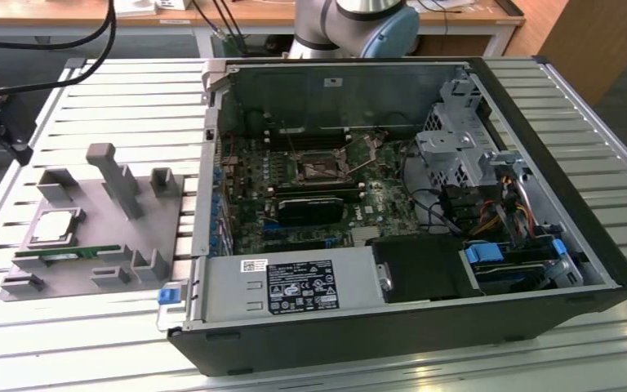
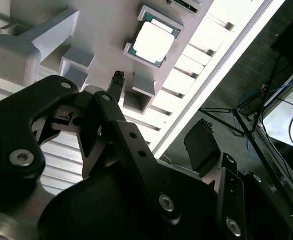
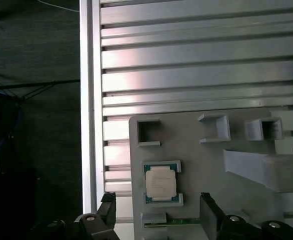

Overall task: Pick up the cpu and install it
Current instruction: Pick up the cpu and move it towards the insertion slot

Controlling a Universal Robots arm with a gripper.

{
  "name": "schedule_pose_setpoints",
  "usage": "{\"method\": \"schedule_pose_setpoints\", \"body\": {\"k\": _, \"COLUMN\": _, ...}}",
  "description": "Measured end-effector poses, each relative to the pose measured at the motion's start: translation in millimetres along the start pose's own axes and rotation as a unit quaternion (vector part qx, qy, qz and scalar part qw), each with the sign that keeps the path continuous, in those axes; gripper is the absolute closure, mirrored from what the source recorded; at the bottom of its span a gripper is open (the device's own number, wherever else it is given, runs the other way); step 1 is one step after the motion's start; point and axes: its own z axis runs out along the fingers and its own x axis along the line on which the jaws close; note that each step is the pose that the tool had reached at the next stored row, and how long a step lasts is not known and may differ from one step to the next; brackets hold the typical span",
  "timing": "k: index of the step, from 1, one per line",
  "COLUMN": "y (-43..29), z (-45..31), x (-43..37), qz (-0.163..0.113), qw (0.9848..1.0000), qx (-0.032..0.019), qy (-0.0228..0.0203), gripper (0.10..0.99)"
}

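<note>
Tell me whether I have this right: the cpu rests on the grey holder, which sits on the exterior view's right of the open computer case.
Not quite: the side is wrong. The exterior view shows the grey holder on the exterior view's left of the open computer case, not on its right. The cpu does rest on that holder.

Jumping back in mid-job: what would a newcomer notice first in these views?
The open computer case with its bare motherboard dominates the exterior view. At that view's left, the cpu lies in a grey fixture; in the first wrist view the open hand hovers above it.
</note>
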Motion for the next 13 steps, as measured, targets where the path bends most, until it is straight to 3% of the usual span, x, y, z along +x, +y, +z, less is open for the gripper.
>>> {"method": "schedule_pose_setpoints", "body": {"k": 5, "y": -0.8, "z": 6.6, "x": -0.4, "qz": -0.023, "qw": 0.9997, "qx": 0.0045, "qy": 0.0023, "gripper": 0.325}}
{"method": "schedule_pose_setpoints", "body": {"k": 13, "y": -2.0, "z": 14.1, "x": -1.0, "qz": -0.034, "qw": 0.9994, "qx": 0.005, "qy": 0.0036, "gripper": 0.325}}
